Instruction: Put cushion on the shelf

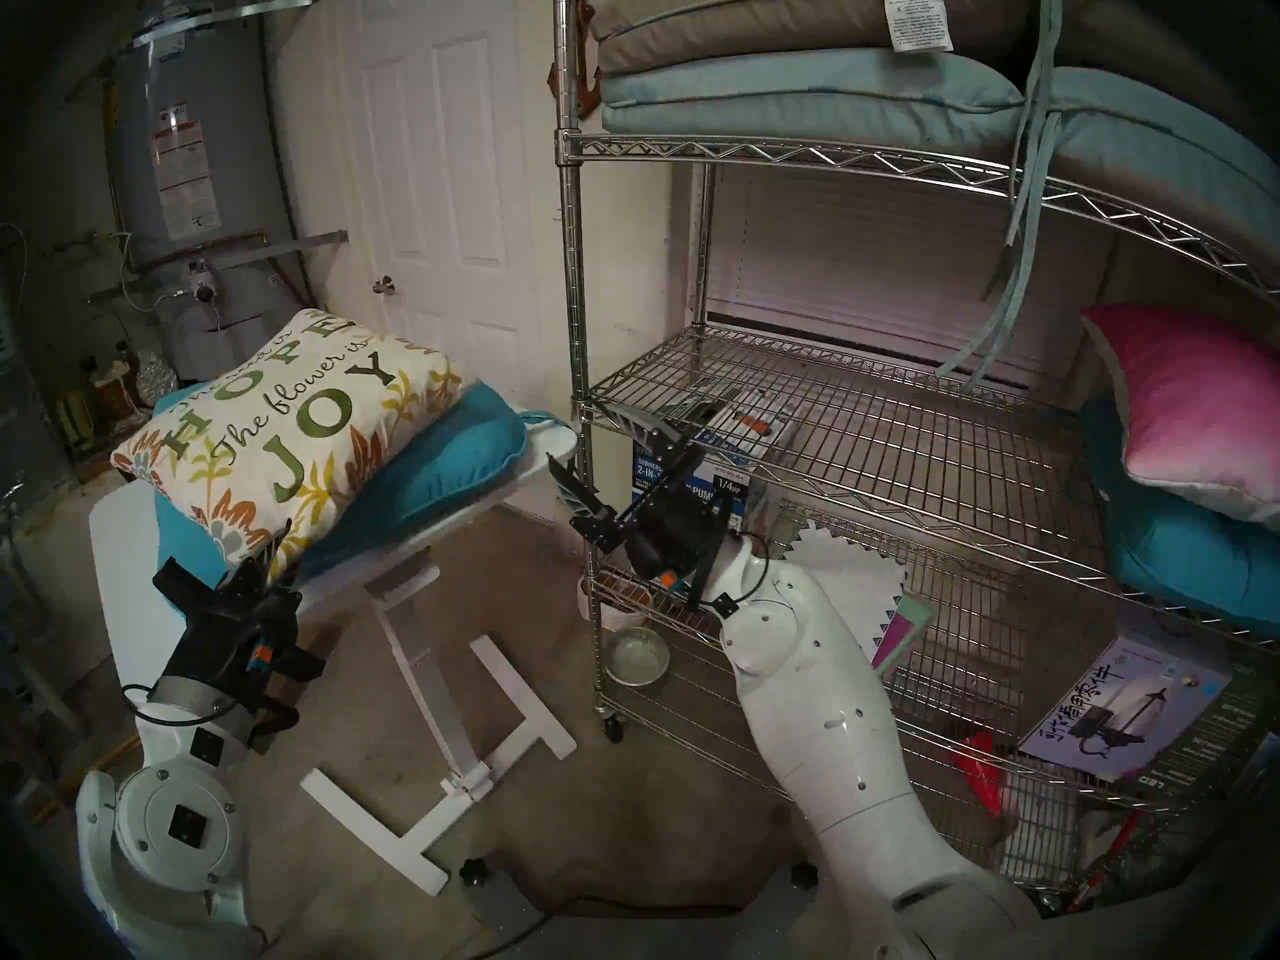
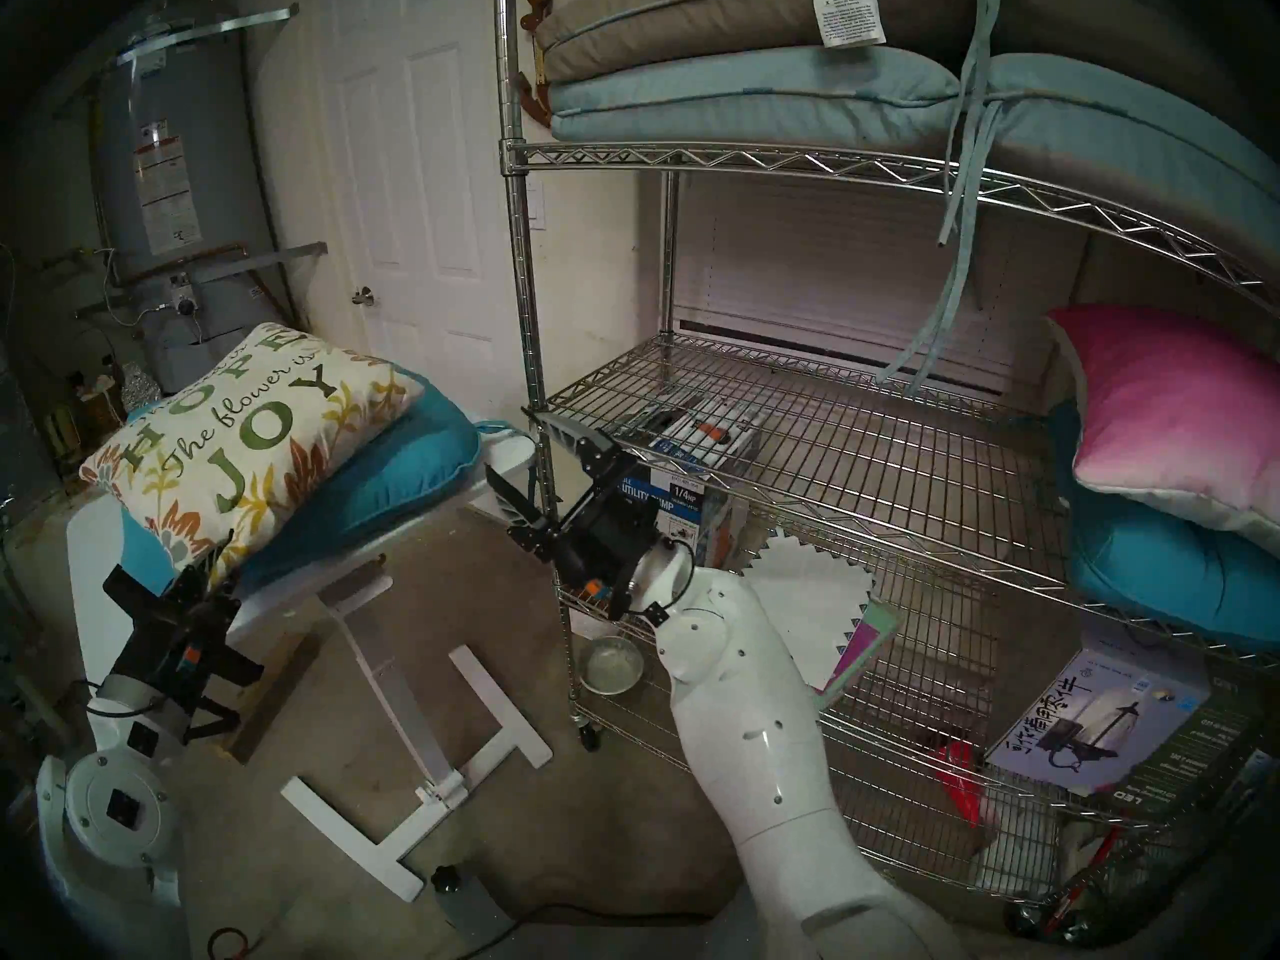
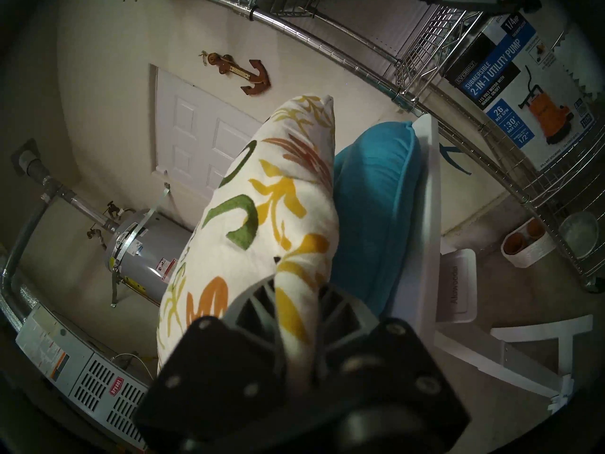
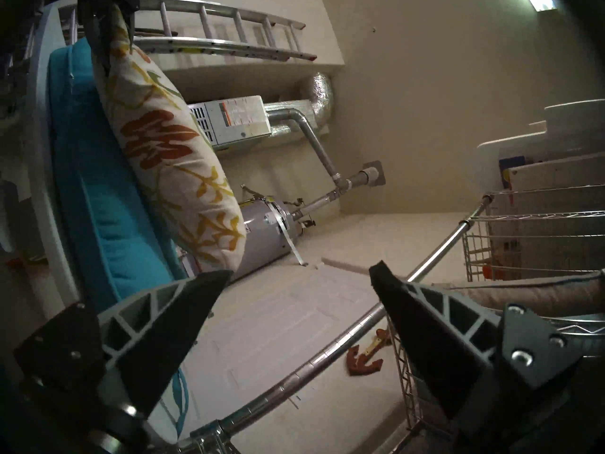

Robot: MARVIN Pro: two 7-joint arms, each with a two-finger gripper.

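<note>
The cream cushion with green HOPE and JOY lettering lies on a teal seat cushion on the small white table. My left gripper is shut on the cushion's near corner; the left wrist view shows the fabric pinched between both fingers, the cushion rising beyond them. The chrome wire shelf stands to the right, its middle tier mostly bare. My right gripper is open and empty beside the shelf's front left post; its wrist view shows spread fingers.
A pink pillow lies on a teal cushion at the middle tier's right end. Folded seat cushions fill the top tier. A pump box and other boxes sit on lower tiers. A water heater and door stand behind.
</note>
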